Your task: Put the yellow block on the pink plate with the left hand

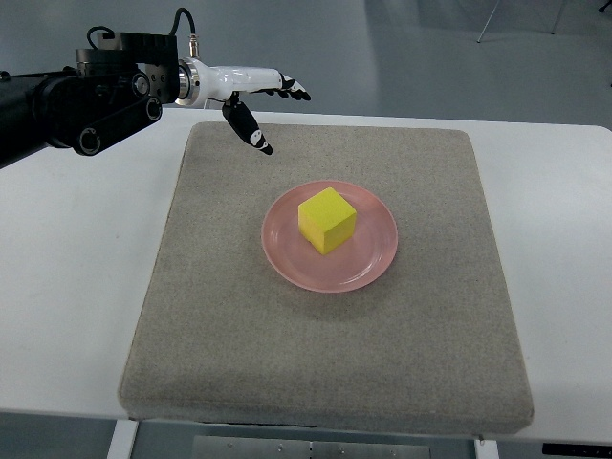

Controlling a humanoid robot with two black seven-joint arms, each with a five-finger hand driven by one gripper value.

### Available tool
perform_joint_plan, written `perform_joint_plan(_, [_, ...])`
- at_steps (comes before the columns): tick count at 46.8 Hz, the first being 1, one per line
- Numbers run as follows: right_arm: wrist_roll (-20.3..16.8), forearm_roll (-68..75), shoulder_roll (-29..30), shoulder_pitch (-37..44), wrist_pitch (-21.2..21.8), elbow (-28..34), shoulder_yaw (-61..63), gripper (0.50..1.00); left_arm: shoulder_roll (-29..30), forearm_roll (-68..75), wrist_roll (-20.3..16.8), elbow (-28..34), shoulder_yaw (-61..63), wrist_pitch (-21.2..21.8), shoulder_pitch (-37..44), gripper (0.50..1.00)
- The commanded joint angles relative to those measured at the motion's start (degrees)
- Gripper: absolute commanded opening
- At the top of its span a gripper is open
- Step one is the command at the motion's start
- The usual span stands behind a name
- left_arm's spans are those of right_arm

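Note:
A yellow block [326, 220] sits in the middle of the pink plate [374, 265], which lies on a grey-brown mat. My left hand [263, 107] comes in from the upper left and hovers over the mat's far left corner, well away from the plate. Its fingers are spread, with the thumb pointing down, and it holds nothing. The right arm is out of view.
The grey-brown mat [287, 363] covers most of a white table [67, 287]. The table's front edge runs along the bottom of the picture, with bare floor beyond the far edge.

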Motion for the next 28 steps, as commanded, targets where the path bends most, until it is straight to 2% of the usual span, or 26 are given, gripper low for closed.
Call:
perform_joint_plan(1, [-0.01, 0.02, 0.0, 0.0, 0.0, 0.0, 0.0, 0.924, -0.08, -1.17, 0.0, 1.8, -0.38, 0.17, 1.77, 0.956])
perform_joint_plan(13, [-0.01, 0.02, 0.0, 0.0, 0.0, 0.0, 0.0, 0.924, -0.78, -8.2, 0.08, 9.62, -5.21, 0.17, 4.14, 0.956])
perform_joint_plan(20, [-0.01, 0.02, 0.0, 0.0, 0.0, 0.0, 0.0, 0.924, -0.95, -17.42, 0.35, 13.31, -5.39, 0.17, 5.02, 0.956])
perform_joint_plan(28, [-0.01, 0.02, 0.0, 0.0, 0.0, 0.0, 0.0, 0.924, -3.94, -26.39, 1.14, 20.52, -5.39, 0.61, 5.72, 0.954])
